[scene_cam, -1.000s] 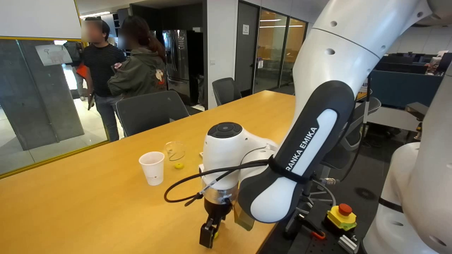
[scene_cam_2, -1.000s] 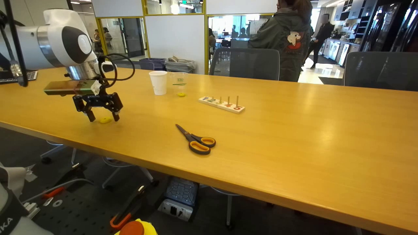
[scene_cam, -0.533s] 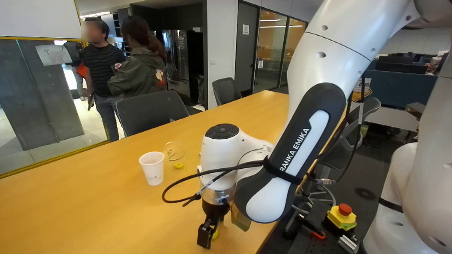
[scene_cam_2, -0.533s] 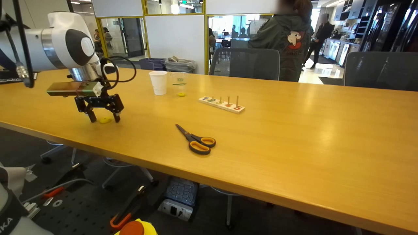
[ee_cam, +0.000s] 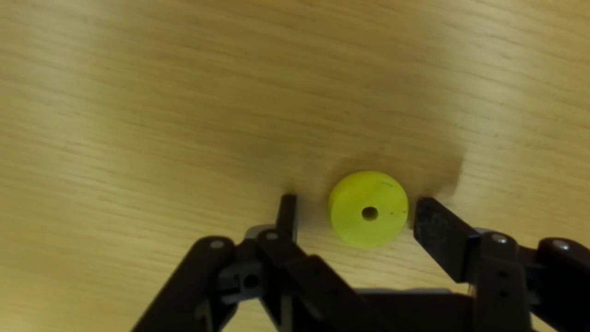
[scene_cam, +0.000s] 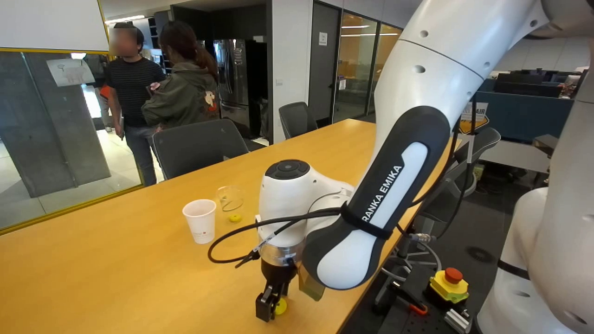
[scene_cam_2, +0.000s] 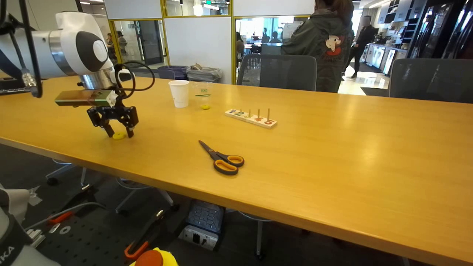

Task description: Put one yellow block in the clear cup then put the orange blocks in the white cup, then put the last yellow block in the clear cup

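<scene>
The gripper point(scene_cam_2: 120, 135) is now drawn narrower, its jaws moderately apart astride the pierced yellow disc point(ee_cam: 357, 207), ungripped on the wooden table point(scene_cam_2: 314, 147); pickup for the clear cup seems begun

An office (mesh chairs point(scene_cam_2: 278, 72), glass-walled room point(scene_cam: 356, 83))

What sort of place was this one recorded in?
Probably an office, perhaps a shared meeting area: mesh chairs stand by a long table, and a steel fridge shows in the background of an exterior view.
</scene>
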Controlling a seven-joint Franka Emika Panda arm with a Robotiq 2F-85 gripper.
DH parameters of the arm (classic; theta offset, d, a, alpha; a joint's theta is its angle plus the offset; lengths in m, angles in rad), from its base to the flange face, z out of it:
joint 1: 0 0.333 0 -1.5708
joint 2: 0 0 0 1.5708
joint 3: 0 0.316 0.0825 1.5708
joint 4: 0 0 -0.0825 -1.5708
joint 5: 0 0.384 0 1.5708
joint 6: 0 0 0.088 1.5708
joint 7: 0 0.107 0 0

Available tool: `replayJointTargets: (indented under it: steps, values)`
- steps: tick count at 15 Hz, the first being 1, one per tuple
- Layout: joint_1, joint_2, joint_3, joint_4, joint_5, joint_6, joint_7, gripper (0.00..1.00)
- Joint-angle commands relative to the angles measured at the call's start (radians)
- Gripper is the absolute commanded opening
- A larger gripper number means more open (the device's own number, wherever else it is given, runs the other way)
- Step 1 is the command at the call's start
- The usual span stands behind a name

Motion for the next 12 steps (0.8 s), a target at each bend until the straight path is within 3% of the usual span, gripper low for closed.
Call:
replayJointTargets:
  steps: [1,3,7,12]
  values:
    - [-0.004,-0.008,-0.005,0.027,0.004,-0.057,0.007,0.35]
    - [-0.004,-0.02,-0.008,0.038,-0.007,-0.099,0.017,0.21]
    - [0.014,-0.038,-0.045,0.081,-0.037,-0.204,0.024,0.24]
    - [-0.006,-0.032,-0.083,0.242,-0.05,-0.313,-0.043,0.24]
